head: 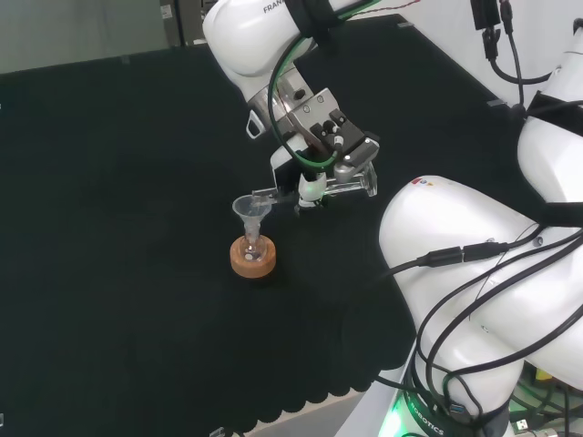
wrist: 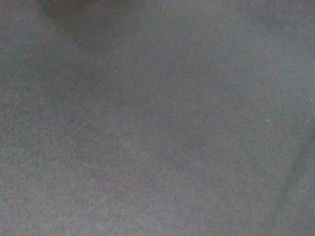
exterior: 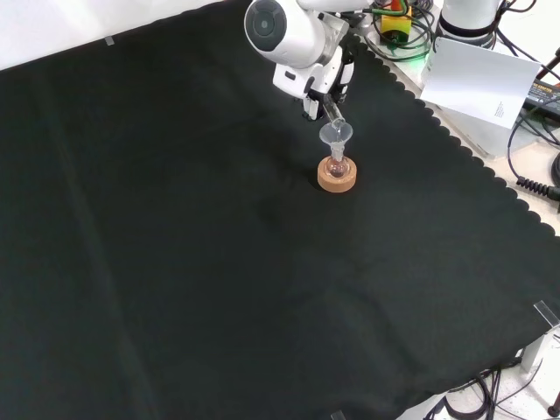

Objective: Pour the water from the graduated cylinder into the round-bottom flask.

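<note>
One small flask (head: pixel 253 246) stood upright in a cork ring (head: pixel 253 260) on the black cloth (head: pixel 109 228), with a clear funnel (head: pixel 249 210) in its neck. In the head view the hand (head: pixel 319 137) hung just right of the funnel, fingers curled round a clear cylinder (head: pixel 351 187) tipped nearly level, its mouth at the funnel's rim. In the front view the cylinder slanted down into the funnel from above.

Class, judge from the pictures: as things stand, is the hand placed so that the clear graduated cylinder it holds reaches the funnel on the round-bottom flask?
Probably yes. In the head view the hand holds the clear graduated cylinder tipped nearly level, its mouth at the clear funnel on the small round-bottom flask in its cork ring. Nothing stands between them.
</note>
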`<control>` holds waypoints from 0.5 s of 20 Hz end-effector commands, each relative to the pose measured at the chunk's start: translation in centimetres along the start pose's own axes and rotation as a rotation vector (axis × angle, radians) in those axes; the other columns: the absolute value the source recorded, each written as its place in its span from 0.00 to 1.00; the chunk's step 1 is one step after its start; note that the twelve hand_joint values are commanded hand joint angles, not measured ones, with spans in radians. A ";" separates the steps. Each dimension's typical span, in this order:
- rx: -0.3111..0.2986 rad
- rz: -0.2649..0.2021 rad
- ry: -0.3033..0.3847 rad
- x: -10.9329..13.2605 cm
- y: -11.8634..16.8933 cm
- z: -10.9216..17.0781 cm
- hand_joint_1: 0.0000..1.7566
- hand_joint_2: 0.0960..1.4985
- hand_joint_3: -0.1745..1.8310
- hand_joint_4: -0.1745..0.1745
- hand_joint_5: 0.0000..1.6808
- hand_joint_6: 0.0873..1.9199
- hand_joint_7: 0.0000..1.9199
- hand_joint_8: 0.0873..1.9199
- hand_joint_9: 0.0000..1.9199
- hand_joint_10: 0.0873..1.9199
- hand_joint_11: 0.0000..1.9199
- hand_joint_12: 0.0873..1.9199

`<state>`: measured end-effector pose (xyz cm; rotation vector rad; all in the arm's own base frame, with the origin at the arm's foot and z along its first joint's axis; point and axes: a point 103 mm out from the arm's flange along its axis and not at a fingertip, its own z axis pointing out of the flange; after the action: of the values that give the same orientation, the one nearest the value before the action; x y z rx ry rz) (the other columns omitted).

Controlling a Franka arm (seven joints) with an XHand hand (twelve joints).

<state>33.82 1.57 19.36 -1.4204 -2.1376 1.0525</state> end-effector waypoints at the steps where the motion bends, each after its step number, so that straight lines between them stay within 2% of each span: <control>1: 0.010 0.003 0.000 -1.3 -0.6 0.4 0.63 0.81 0.09 0.00 0.46 0.67 0.54 0.28 0.68 0.06 0.61 0.40; 4: 0.023 0.013 -0.014 -1.3 -0.7 0.4 0.63 0.81 0.09 0.00 0.46 0.67 0.54 0.28 0.68 0.06 0.61 0.40; 8: 0.037 0.025 -0.038 0.2 -0.4 -0.3 0.63 0.81 0.09 0.00 0.46 0.67 0.54 0.28 0.68 0.06 0.61 0.40; 10: 0.028 0.011 -0.028 -1.1 -0.9 0.1 0.63 0.81 0.09 0.00 0.46 0.67 0.54 0.28 0.68 0.06 0.61 0.40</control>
<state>33.77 0.25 19.67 -1.4366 -2.1124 1.0783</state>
